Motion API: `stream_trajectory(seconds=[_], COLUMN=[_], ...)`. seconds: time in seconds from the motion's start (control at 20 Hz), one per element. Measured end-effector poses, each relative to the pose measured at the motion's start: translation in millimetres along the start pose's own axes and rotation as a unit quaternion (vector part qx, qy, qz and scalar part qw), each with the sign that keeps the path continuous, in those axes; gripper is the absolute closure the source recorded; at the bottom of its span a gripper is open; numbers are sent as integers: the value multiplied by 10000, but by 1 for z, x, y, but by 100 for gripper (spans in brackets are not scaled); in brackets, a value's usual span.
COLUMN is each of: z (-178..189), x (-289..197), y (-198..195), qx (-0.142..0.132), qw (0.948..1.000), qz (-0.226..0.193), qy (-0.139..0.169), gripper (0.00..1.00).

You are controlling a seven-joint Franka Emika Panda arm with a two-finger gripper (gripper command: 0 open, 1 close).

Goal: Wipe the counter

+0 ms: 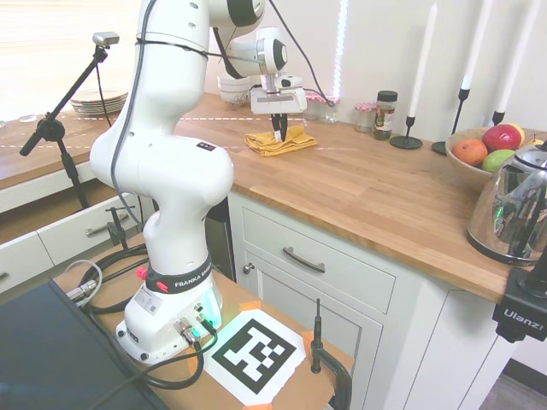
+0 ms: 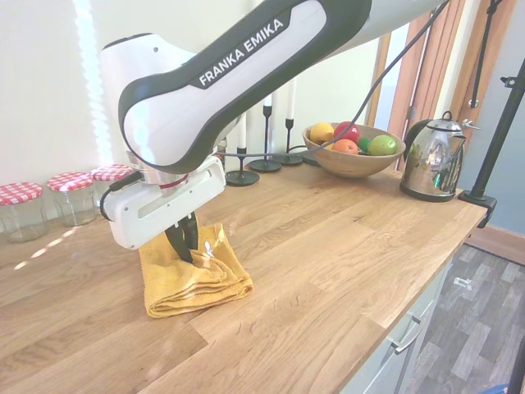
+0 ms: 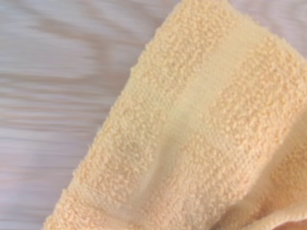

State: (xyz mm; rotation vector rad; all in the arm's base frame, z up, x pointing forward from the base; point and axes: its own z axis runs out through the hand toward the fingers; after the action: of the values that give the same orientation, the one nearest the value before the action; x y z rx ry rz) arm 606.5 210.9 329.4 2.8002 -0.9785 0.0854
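The counter (image 1: pixel 367 188) is a long warm-brown butcher-block top over white cabinets. A folded yellow towel (image 1: pixel 282 143) lies on it near the back wall. My gripper (image 1: pixel 279 132) points straight down onto the towel, its dark fingers close together and pinching a raised fold. From the other side, the gripper (image 2: pixel 184 246) sits at the rear edge of the towel (image 2: pixel 197 283), and the cloth bunches up beside the fingers on the counter (image 2: pixel 328 238). In the wrist view, the towel (image 3: pixel 201 134) fills most of the picture over blurred wood.
A wooden fruit bowl (image 1: pixel 491 154) and a steel kettle (image 1: pixel 517 209) stand at the counter's far end. Black candlesticks (image 1: pixel 410 128) and a spice jar (image 1: pixel 385 114) line the wall. Glass jars with checked lids (image 2: pixel 74 197) stand behind the towel. Stacked plates (image 1: pixel 98 102) sit by the window.
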Motion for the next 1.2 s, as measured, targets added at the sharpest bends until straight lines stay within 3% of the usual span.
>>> stream_trajectory(seconds=[0.5, 1.2], z=[23, 48], x=[87, 153], y=[98, 221], qx=[157, 662], qw=[9994, 9943], qz=[214, 653], qy=[-244, -527], gripper=[100, 100])
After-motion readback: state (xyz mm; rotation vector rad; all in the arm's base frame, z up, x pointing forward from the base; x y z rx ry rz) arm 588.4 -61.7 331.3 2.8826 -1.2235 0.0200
